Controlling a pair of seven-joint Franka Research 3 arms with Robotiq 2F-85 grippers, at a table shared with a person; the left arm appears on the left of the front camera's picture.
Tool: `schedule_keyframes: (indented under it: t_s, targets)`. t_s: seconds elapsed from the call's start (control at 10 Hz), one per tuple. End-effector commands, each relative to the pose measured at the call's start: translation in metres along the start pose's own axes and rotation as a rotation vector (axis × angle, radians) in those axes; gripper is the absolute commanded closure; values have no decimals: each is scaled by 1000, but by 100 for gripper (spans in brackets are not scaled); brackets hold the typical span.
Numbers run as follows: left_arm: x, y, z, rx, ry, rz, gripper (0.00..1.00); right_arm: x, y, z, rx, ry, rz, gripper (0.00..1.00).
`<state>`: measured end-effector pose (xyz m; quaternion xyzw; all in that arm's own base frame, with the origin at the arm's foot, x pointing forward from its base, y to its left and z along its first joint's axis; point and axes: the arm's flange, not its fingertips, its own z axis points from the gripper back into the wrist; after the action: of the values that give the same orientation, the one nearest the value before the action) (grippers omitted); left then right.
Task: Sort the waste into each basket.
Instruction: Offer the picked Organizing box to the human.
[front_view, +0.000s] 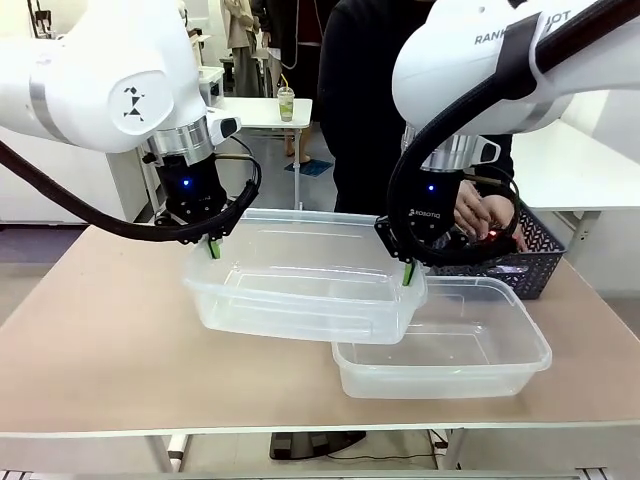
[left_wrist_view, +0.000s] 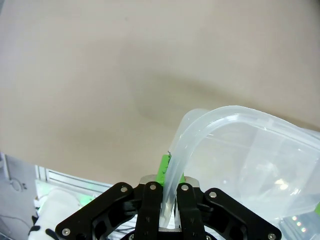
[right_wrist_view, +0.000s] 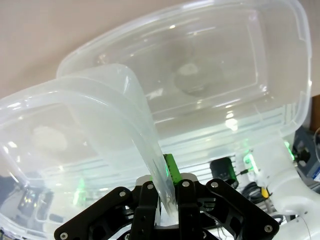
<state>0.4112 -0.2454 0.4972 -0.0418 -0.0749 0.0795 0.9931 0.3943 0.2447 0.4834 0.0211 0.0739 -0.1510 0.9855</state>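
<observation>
Behind the right claw (front_view: 405, 270) and its cable, mostly hidden: the person's hand (front_view: 474, 212) and the left end of the dark basket (front_view: 535, 265). Inside that basket, a red thing (front_view: 490, 236), too small to name. Under the lifted tub (front_view: 300, 290), seen only through its plastic: the far-left corner of the lower tub (front_view: 450, 355). In the left wrist view, lifted tub cut off at the right edge, fingertips of the left claw (left_wrist_view: 169, 180) on either side of the pinched wall. In the right wrist view, same tub cut off at the left edge.
</observation>
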Motion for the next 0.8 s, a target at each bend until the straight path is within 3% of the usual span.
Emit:
schedule_keyframes:
  t_s: [0.0,0.7]
  targets:
    - [3,1,6,-11,-12,29,96,1,-3,-1,-1,12,-12,95]
    - [3,1,6,-11,-12,29,96,1,-3,-1,-1,12,-12,95]
